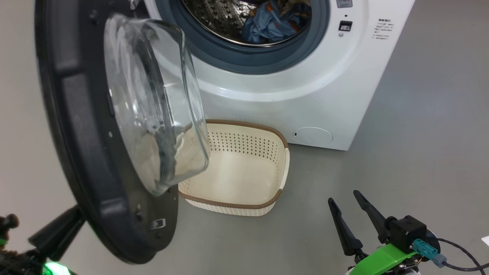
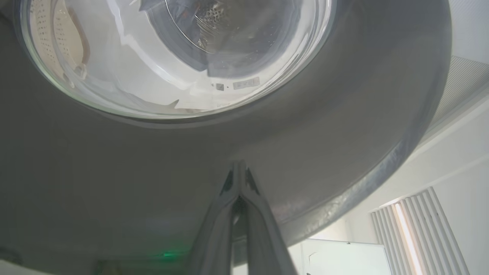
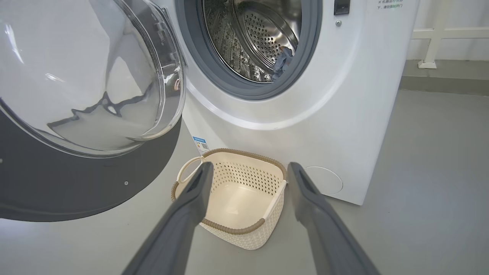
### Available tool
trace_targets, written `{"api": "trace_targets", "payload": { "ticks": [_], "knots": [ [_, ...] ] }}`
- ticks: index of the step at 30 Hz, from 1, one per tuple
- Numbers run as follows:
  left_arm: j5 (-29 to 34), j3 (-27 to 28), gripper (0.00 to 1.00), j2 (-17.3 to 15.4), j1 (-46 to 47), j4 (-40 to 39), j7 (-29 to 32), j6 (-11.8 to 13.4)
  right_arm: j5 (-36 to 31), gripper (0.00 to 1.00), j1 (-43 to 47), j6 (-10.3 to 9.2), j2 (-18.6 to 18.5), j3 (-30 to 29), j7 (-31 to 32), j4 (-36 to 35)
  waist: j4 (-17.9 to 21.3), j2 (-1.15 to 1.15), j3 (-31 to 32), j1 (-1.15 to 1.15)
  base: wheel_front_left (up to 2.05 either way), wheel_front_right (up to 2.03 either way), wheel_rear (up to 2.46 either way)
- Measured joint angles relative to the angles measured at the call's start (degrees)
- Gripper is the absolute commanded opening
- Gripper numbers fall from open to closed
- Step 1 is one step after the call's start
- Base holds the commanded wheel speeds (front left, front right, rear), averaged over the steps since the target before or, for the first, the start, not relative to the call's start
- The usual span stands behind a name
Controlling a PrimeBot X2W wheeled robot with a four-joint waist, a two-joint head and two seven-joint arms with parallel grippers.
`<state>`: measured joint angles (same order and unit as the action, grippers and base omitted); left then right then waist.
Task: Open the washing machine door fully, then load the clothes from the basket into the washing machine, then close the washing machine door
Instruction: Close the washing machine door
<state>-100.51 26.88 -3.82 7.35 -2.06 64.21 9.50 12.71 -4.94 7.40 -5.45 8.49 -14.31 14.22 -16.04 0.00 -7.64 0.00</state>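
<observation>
Left hand (image 2: 239, 165), tips together, by glossy round door (image 2: 114, 172)

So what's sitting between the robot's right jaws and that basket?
Nothing: only bare grey floor separates them from the empty basket, plain in the head view.
</observation>
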Motion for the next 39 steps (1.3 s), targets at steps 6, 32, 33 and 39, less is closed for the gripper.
{"api": "trace_targets", "payload": {
  "ticks": [6, 32, 33, 39],
  "knots": [
    [-1.76, -4.07, 0.0, 1.29, -1.63, -2.74, -0.87, -1.29, 0.03, 1.0, -0.01, 0.0, 0.09, 0.05, 0.0, 0.0, 1.79, 0.0, -0.09, 0.0, 0.0, 0.0, 0.0],
    [-4.15, -21.79, 0.0, 1.47, 4.42, 6.89, -23.27, -15.21, 0.59, 1.0, -1.2, 0.0, 1.04, 0.12, 0.0, 0.33, 16.93, 0.0, -1.14, 0.0, 0.0, 0.0, 0.0],
    [-4.15, -22.07, 0.0, 1.47, 5.06, 7.38, -24.2, -15.43, 0.59, 1.0, -1.2, 0.0, 1.1, 0.12, 0.0, 0.33, 17.66, 0.0, -1.24, 0.0, 0.0, 0.0, 0.0],
    [-3.89, -23.43, 0.0, 1.49, 9.94, 10.42, -29.34, -16.34, 0.92, 1.0, -1.41, 0.0, 1.53, 0.29, 0.0, 0.33, 21.67, 0.0, -2.18, 0.0, 0.0, 0.0, 0.0]
  ]
}}
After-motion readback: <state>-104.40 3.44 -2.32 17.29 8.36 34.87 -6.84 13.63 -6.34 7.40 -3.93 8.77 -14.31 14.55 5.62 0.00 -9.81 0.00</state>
